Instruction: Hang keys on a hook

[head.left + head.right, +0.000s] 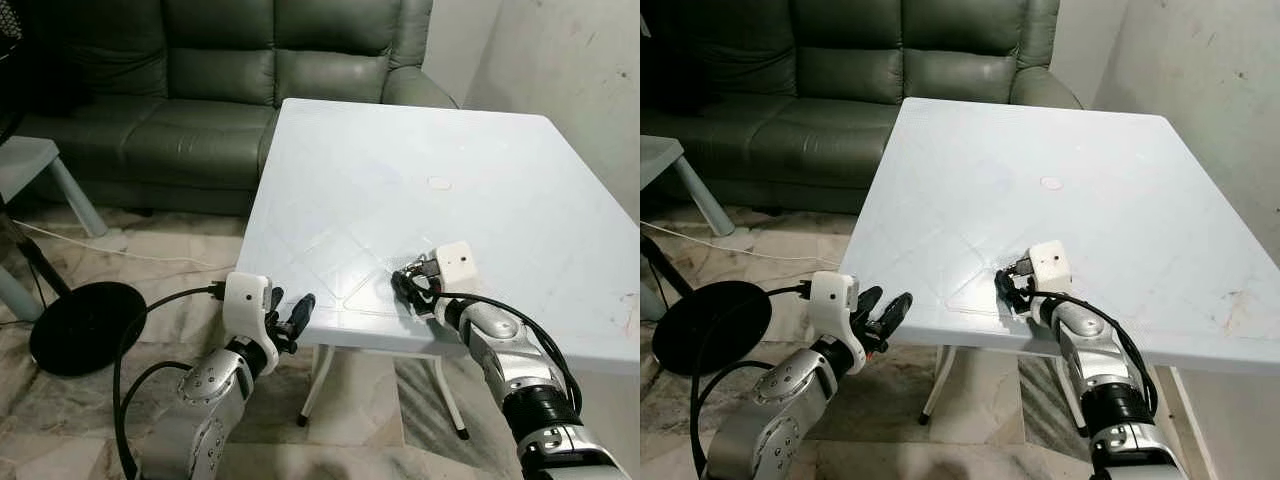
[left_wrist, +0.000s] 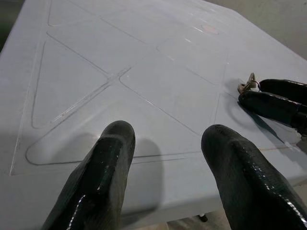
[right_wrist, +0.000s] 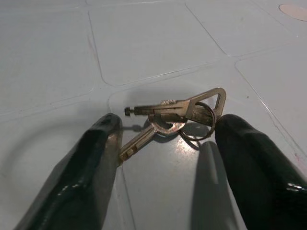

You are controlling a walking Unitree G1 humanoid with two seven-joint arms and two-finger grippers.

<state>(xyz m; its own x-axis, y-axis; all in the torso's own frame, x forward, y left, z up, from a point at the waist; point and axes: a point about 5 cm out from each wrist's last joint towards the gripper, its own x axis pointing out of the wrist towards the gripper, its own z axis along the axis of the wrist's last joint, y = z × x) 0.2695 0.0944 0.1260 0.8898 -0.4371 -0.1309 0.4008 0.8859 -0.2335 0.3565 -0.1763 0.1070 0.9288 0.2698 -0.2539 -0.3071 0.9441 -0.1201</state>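
Note:
A small bunch of brass keys (image 3: 172, 115) on a ring lies flat on the white plastic table (image 1: 480, 180), near its front edge. My right gripper (image 1: 411, 284) rests on the table, open, with one black finger on each side of the keys, close to them but not closed. From the left wrist the keys (image 2: 247, 84) show just past the right gripper's fingertips (image 2: 268, 103). My left gripper (image 1: 289, 318) hovers open at the table's front left edge, holding nothing.
A green leather sofa (image 1: 200, 90) stands behind the table. On the floor to the left are a black round base (image 1: 85, 325), a white cable and a small pale side table (image 1: 30, 165). A white wall (image 1: 580, 70) closes the right side.

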